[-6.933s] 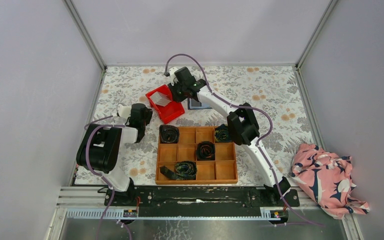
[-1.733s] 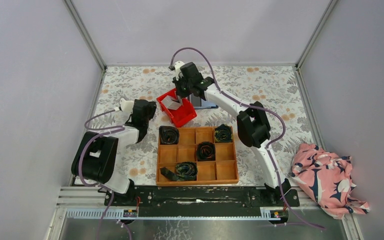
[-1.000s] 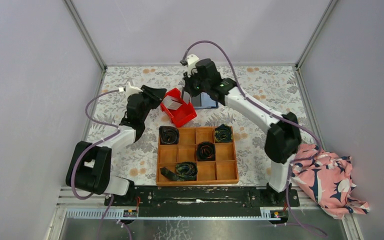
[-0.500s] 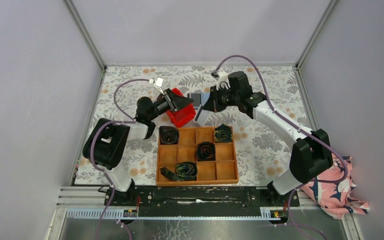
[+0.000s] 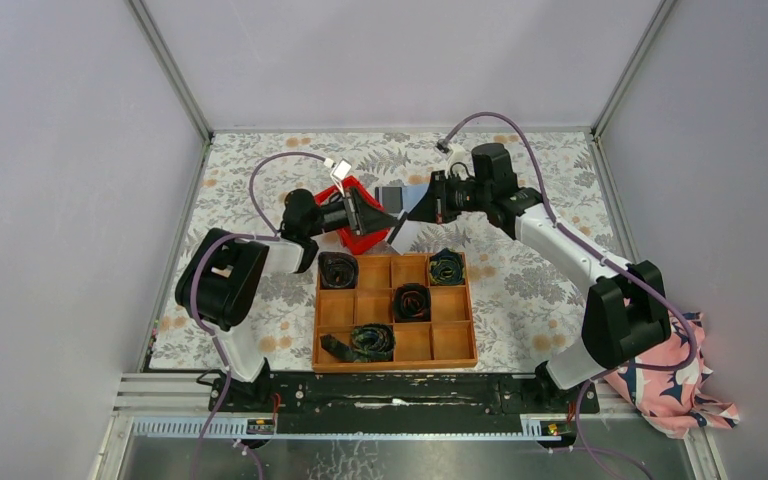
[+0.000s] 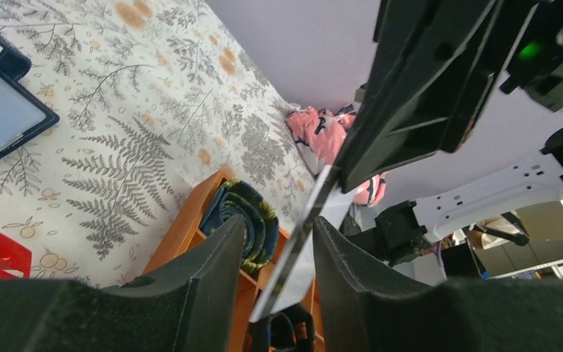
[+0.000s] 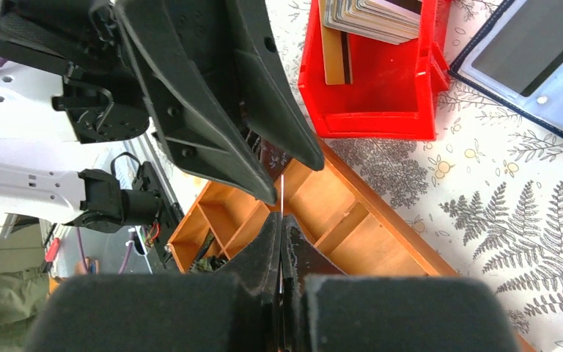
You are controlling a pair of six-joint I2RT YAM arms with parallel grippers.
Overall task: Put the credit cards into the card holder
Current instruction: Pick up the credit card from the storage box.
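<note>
My right gripper is shut on a thin white credit card and holds it edge-on above the table. In the top view the white credit card hangs between the two grippers. My left gripper is open, its fingers standing on either side of the white credit card with a gap on each side. The card holder lies open on the floral cloth behind them. It also shows at the left edge of the left wrist view as the card holder. More credit cards stand in the red bin.
A wooden grid tray with several dark rolled fabric bundles sits in front of the grippers. The red bin lies under the left gripper. A pink patterned cloth is heaped at the right edge.
My right gripper carried the white card away from the red bin to the right. My left arm swung in from the left, and its open fingers now flank the card.
</note>
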